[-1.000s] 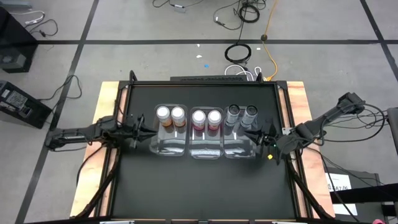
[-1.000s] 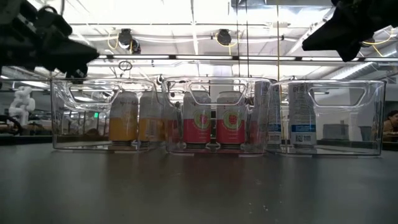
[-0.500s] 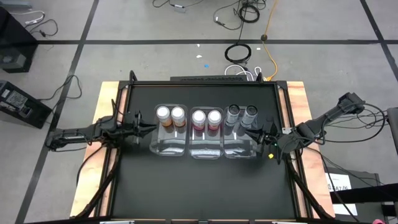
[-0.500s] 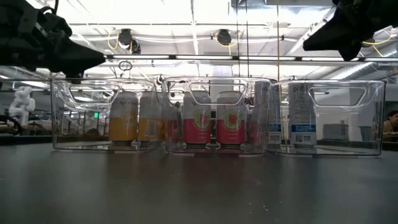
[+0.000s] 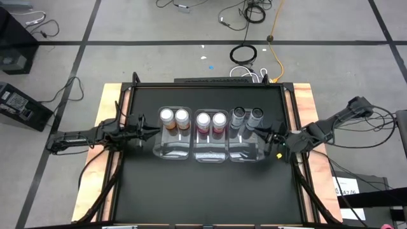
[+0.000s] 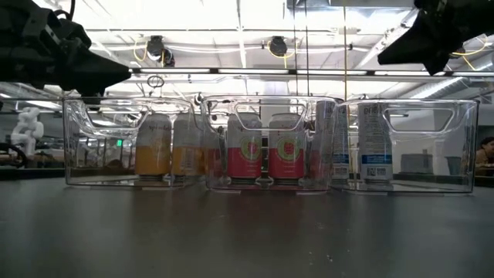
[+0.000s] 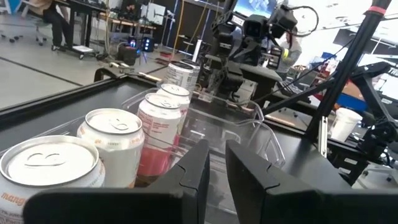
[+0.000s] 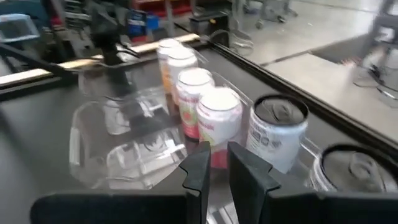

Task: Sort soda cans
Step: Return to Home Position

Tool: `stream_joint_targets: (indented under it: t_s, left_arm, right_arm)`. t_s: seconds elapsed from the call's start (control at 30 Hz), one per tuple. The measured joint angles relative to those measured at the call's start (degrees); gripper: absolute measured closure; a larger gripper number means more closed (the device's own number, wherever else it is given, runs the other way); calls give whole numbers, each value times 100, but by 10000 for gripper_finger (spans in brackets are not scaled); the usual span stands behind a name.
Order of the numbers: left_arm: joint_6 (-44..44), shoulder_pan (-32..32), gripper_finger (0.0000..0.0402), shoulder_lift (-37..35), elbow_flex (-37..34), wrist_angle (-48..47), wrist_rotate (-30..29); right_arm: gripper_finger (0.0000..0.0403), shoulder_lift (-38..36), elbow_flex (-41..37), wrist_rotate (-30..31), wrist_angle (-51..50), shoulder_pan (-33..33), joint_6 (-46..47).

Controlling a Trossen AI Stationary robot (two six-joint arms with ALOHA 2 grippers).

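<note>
Three clear bins stand side by side mid-table. Two orange soda cans (image 5: 174, 116) stand upright in the far end of the left bin (image 5: 173, 147). Two pink cans (image 5: 211, 119) stand in the middle bin (image 5: 211, 152), and two dark cans (image 5: 247, 114) in the right bin (image 5: 245, 151). My left gripper (image 5: 154, 130) hovers shut just left of the left bin, above its rim, holding nothing. My right gripper (image 5: 256, 132) hovers shut over the right bin's right side, also holding nothing. The left wrist view looks along the row from the orange cans (image 7: 50, 168); the right wrist view looks from the dark cans (image 8: 277, 127).
The black table top (image 5: 203, 191) stretches in front of the bins toward the near edge. Raised frame rails (image 5: 127, 95) border the table's far and side edges. Cables (image 5: 245, 54) lie on the floor beyond the far edge.
My left gripper has swung a little at the wrist, so its tips now point more toward the left bin. The cans and bins have stayed where they were.
</note>
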Motion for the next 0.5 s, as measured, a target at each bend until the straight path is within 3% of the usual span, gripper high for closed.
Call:
stream_joint_targets:
  t_s: [0.23, 0.5]
  left_arm:
    - [0, 0, 338, 0, 0, 21, 0]
    - [-2, 0, 338, 0, -2, 6, 9]
  right_arm:
    - [355, -573, -97, -1175, 740, -651, -1311]
    - [355, -880, -1608, -3075, 3095, -1868, -1754]
